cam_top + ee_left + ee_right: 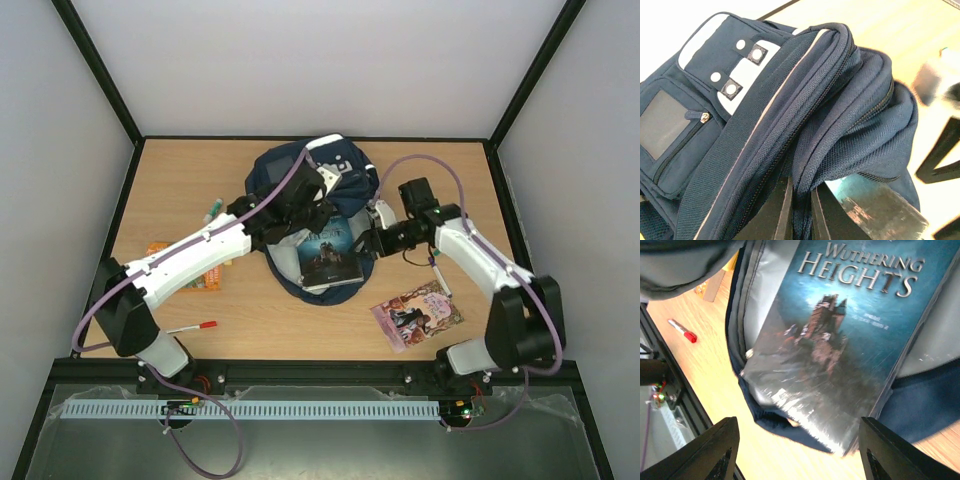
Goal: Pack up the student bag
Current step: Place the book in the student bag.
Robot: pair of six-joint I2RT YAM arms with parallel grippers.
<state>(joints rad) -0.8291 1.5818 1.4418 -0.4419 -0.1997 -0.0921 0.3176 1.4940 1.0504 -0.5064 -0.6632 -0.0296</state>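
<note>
The left gripper (pixel 801 212) is closed, its two dark fingers pinching a fold of navy fabric at the zip edge of the student bag (pixel 805 100). Just beyond the pinch, the bag's open rim and zip tracks bunch upward. Further out are its white-grey patch (pixel 747 70) with two snap dots and a front zip pocket (pixel 680 135).

The right gripper (pixel 800 455) is spread wide and holds nothing. It hovers over a paperback titled Wuthering Heights (pixel 840 340), which lies face up partly inside the bag's pale grey lining, its lower end sticking out toward the near edge.

The bag sits in the middle of the wooden bench (pixel 200 180), closer to the far edge, with both arms reaching over it.

- A book with a pink cover (pixel 417 313) lies near the right arm's base, toward the near right corner.
- A white pen (pixel 438 272) lies just under the right forearm.
- A red-capped marker (pixel 195 327) lies near the near edge on the left.
- An orange packet (pixel 160 249) is partly hidden beneath the left forearm.
- A green-capped marker (pixel 213 208) lies left of the bag.
</note>
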